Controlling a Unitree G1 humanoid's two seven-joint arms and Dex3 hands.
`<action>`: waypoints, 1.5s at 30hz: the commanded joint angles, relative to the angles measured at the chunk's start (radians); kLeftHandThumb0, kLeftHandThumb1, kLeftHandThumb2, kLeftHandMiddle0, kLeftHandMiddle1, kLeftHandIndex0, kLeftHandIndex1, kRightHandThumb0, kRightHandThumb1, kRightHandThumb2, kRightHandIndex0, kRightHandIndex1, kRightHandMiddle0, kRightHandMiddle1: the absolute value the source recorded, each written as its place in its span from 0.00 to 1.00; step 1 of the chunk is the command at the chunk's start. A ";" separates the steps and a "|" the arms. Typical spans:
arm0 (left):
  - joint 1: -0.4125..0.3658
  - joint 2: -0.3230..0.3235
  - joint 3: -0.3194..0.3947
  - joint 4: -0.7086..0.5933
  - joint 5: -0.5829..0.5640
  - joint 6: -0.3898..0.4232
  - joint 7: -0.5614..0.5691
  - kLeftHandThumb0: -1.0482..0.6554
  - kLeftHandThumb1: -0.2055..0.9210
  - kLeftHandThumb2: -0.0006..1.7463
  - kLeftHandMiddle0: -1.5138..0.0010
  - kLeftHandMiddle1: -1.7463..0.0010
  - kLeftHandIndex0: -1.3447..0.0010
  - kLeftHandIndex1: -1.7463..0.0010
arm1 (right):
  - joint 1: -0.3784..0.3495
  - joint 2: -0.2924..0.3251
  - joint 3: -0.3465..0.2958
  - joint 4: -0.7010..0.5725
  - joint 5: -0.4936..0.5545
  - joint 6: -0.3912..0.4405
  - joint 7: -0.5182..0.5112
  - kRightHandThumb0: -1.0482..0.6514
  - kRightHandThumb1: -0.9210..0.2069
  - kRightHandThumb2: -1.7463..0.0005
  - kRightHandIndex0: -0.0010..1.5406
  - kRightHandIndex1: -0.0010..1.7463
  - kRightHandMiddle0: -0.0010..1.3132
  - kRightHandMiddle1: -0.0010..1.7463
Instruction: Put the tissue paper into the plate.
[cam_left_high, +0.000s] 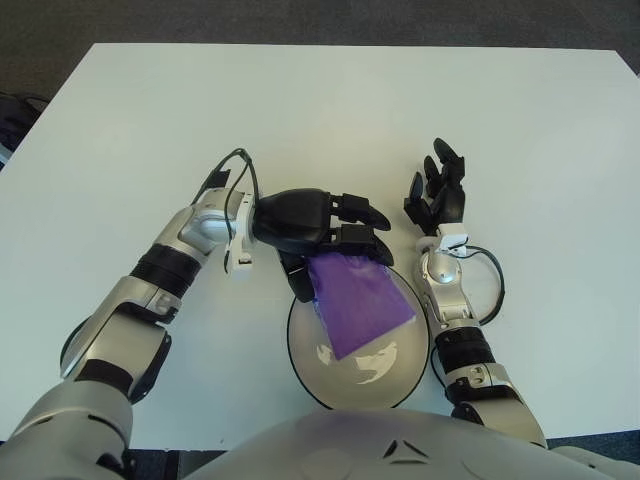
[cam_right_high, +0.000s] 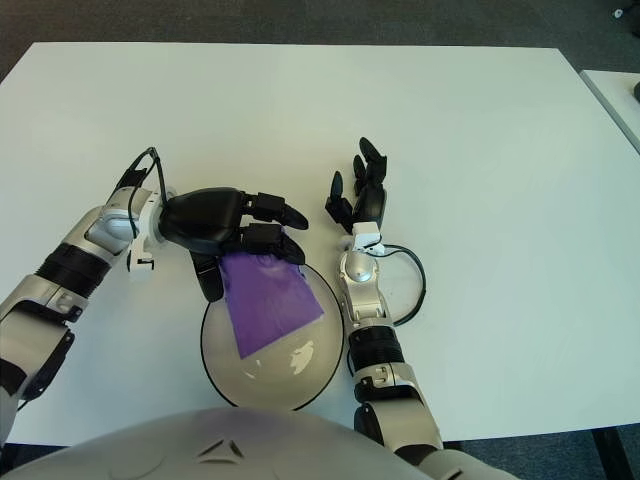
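My left hand's fingers (cam_left_high: 360, 238) sit at the far edge of the purple tissue paper (cam_left_high: 358, 303); two point toward my right and a thumb hangs down the sheet's left side. I cannot tell whether they pinch the sheet or merely touch its edge. The left hand (cam_left_high: 320, 228) hovers over the far rim of the plate (cam_left_high: 300, 350), its silver forearm running back toward my left.

The tissue paper lies slanted across the far half of the plate, its near corner over the pale bottom and its far edge tucked beneath the fingers. The plate is white inside with a dark rim and stands on the white bench (cam_left_high: 330, 110), close to my torso.

My right hand (cam_right_high: 362, 195) shows just right of the plate, fingers relaxed and spread, holding nothing.

The right eye view reaches further to my right, showing the bench's right edge and dark floor past it; the left eye view shows a dark thing at the far left margin.
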 joint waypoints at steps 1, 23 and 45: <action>0.019 0.001 0.013 0.010 0.004 -0.002 0.022 0.19 1.00 0.48 0.80 0.79 1.00 0.53 | 0.125 0.043 -0.008 0.126 0.011 0.139 -0.010 0.18 0.00 0.60 0.19 0.00 0.00 0.37; 0.007 0.014 0.039 0.042 0.041 -0.041 0.077 0.20 1.00 0.47 0.78 0.80 1.00 0.50 | 0.106 0.050 -0.005 0.139 0.011 0.159 -0.032 0.17 0.00 0.60 0.20 0.00 0.00 0.39; 0.071 -0.082 0.208 0.027 -0.232 0.122 0.192 0.19 1.00 0.38 0.79 0.83 1.00 0.47 | 0.084 0.044 0.003 0.179 0.017 0.131 -0.043 0.17 0.00 0.61 0.20 0.00 0.00 0.36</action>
